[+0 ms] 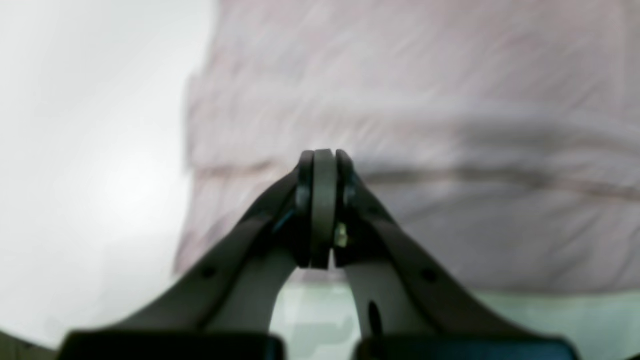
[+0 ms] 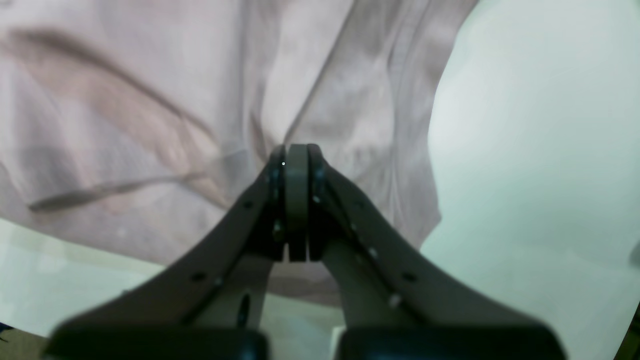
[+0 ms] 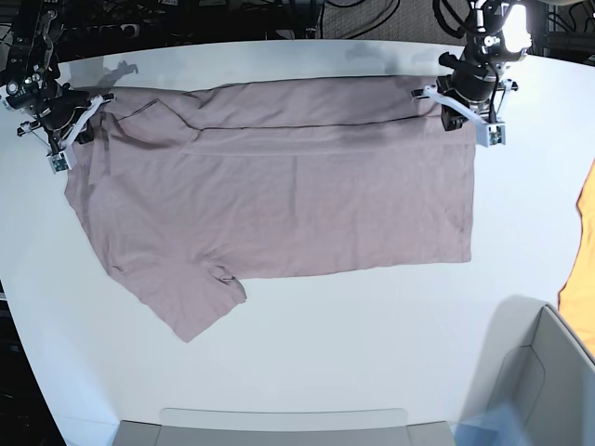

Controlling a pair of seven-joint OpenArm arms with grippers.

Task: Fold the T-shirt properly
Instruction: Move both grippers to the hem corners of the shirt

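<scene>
1. Nearest the base camera, one grey bin (image 3: 521, 381) is cut off at the lower right corner; a pale grey strip along the bottom edge is too cropped to identify.
2. One orange cloth (image 3: 584, 269) shows only as a sliver at the right edge.
3. One mauve T-shirt (image 3: 279, 204) lies spread across the white table (image 3: 372, 325), its far edge folded over into a band; one sleeve points toward the camera.
4. At the far edge, two tools work the shirt. The left tool (image 1: 324, 165) appears pressed closed over the fabric, though blur hides whether cloth sits between its jaws.
5. The right tool (image 2: 296, 155) is likewise clamped tight; it hovers above the cloth, pinching nothing.
</scene>
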